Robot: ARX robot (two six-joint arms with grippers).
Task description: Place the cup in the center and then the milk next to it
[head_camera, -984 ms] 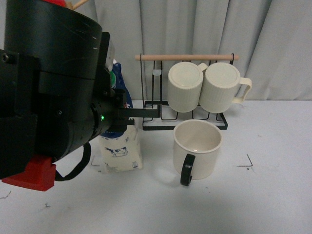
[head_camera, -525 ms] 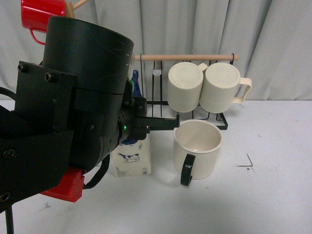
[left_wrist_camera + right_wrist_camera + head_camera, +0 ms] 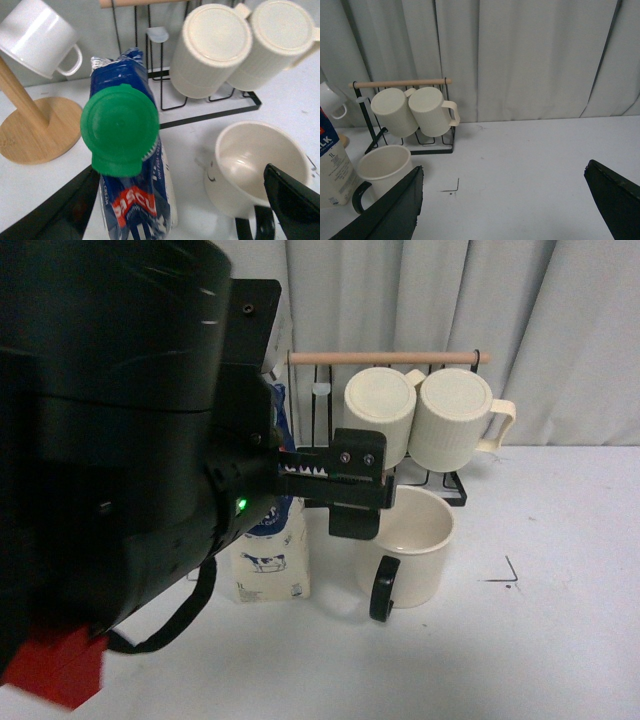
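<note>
White surface (image 3: 560, 640) is seen in front of a grey curtain. Nearest, the left hand (image 3: 180, 210) is spread wide around the milk (image 3: 132, 165), gripping nothing. The right hand (image 3: 502, 200) is open too, well away. The cup (image 3: 405, 545) stands just beside the milk. Both jobs look done. A rack (image 3: 380, 358) of mugs is behind.
</note>
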